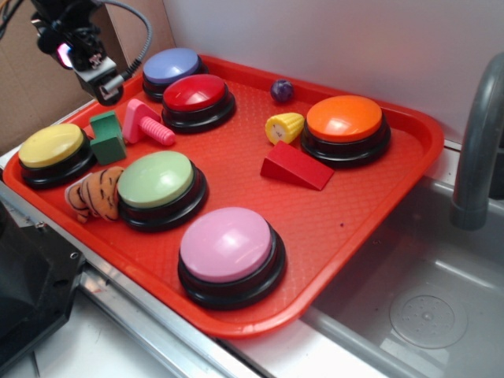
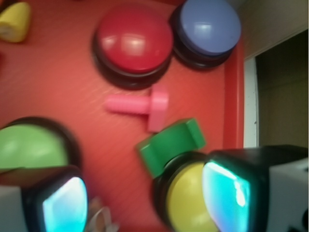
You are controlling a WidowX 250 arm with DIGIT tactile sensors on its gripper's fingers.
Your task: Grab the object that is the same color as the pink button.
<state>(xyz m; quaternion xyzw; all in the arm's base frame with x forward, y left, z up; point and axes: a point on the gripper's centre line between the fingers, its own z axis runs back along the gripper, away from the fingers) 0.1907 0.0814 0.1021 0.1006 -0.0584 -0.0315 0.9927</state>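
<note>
So I'm hanging my end effector [image 1: 105,87] over the far left corner of the red tray [image 1: 370,197], fingers spread apart with nothing between them. The tray is carrying a whole pile of stuff: the pink button [image 1: 228,246] way off at the near edge, a green button [image 1: 157,183], a yellow button [image 1: 52,150], a red button [image 1: 196,97], a blue-purple button [image 1: 171,68] and an orange button [image 1: 345,123], plus a red wedge [image 1: 298,167], a toy corn [image 1: 284,127], a little purple ball [image 1: 282,90] and a striped plush tiger [image 1: 96,194]. The pink bolt [image 1: 146,125] is lying on its side just below my end effector, next to the green block [image 1: 107,137], flat blocky head, ridged shaft pointing toward the tray's middle. The wrist cam is showing my two fingertips [image 2: 63,203] wide apart and the bolt [image 2: 140,105] ahead of them, touching nothing; only the exterior view is catching the pink button and the grey sink [image 1: 425,307] beside the tray.
</note>
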